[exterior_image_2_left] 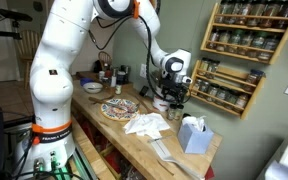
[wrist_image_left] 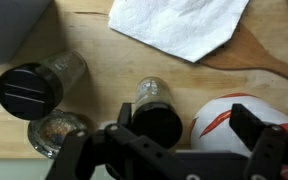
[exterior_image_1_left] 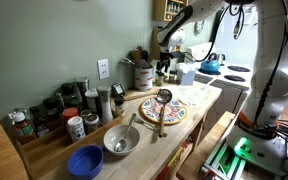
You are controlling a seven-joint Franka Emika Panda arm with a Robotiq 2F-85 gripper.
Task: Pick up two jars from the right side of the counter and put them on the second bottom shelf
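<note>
In the wrist view, a small glass jar with a dark lid stands on the light-wood counter. A white round crock with orange marks is right beside it. My gripper is open above them, its two fingers spanning both the jar and the white crock. Two more jars stand further off, one with a black lid and one clear-topped. In both exterior views the gripper hangs low over the counter's end. The wooden spice rack hangs on the wall, and its second bottom shelf is lined with jars.
A white paper towel and a wooden spoon lie near the jars. A tissue box is there too. Further along the counter are a patterned plate, a ladle, a white bowl, a blue bowl, and more jars. A blue kettle stands nearby.
</note>
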